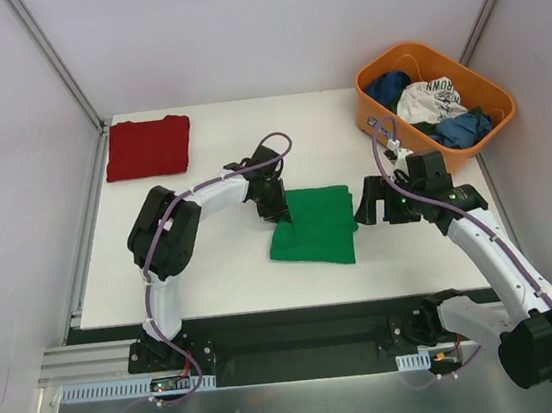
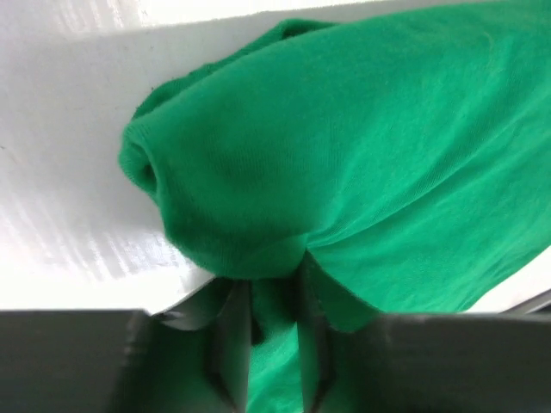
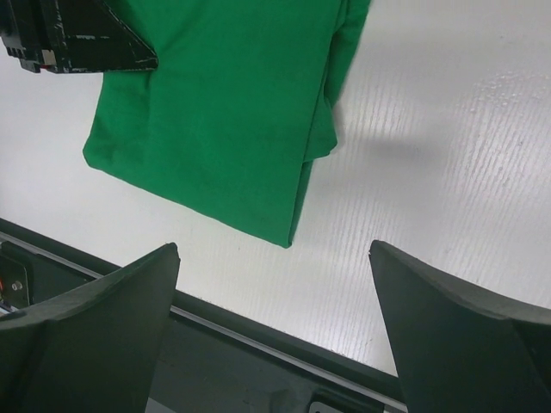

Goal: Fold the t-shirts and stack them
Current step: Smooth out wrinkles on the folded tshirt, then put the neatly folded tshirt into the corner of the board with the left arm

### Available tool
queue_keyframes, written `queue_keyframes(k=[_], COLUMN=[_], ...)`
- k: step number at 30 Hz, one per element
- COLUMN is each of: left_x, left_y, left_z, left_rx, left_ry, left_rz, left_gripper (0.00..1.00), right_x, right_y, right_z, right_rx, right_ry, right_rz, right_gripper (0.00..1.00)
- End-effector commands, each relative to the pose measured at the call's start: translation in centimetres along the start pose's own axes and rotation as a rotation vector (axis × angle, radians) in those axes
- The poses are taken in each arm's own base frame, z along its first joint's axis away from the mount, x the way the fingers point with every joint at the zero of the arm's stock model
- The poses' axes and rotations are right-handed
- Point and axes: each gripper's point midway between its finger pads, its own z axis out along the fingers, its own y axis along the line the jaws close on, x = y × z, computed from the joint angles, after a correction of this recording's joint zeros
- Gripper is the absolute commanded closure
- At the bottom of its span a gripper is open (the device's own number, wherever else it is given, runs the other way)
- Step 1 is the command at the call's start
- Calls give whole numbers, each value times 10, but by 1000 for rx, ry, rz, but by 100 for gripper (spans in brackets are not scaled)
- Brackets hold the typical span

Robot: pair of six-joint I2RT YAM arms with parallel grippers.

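White tabletop (image 1: 223, 263), walled bay. Item one: bright green cotton t-shirt (image 1: 315, 224), folded to a flat rectangle at table centre. It looks light, limp and unlikely to slip, so you should take it by a doubled edge, never a single layer. Your left gripper (image 1: 282, 216) pinches its left edge, jaws narrow on cloth. Your right gripper (image 1: 367, 210) hangs wide and empty, just right of it. Item two: dark red cotton t-shirt (image 1: 148, 147), folded, far-left corner.

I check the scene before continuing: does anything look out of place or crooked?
Only the green t-shirt: its left edge is bunched where the left tool pinches it. The red t-shirt lies neatly folded at the far left corner. Nothing looks spilled or damaged.
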Motion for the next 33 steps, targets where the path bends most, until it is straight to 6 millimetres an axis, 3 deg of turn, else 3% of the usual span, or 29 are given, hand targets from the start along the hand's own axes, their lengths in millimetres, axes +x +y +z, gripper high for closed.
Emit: queue_keyframes(k=[1,2,4,7,11,19,21,22,25,28,33], left_x=[30,23,17,-11,-53,-138,-156,-176,-210,-241,-275], left_y=[55,53,60,71,83,141,159,165,186,196,207], left_z=[21,19,12,-9,-53,-118,-122,-133,-144,-162,-188], left_rx=[-270,-278,-328,-432,-555,-746,-794,-787,-790,-821,-870], left_ry=[80,59,39,-60,-216,-353,-338,-368,-396,-449,-503], left_rz=[-17,-7,25,98,178,241,287,267,255,265,317], left_gripper=[95,100,100,100,100,100,100,100,100,100,100], right_x=[-2,-2,-3,-3,-5,-6,-6,-6,-5,-5,-7], right_y=[-2,-2,-5,-13,-19,-23,-24,-25,-27,-30,-35], right_z=[-1,-1,0,3,4,6,7,8,10,8,5], right_rx=[-8,-5,5,42,72,90,96,98,108,129,161], right_ry=[-19,-22,-29,-35,-46,-58,-51,-47,-36,-35,-49], right_rz=[-22,-27,-38,-50,-49,-53,-53,-51,-49,-50,-52], right_gripper=[3,3,3,3,3,3,3,3,3,3,3])
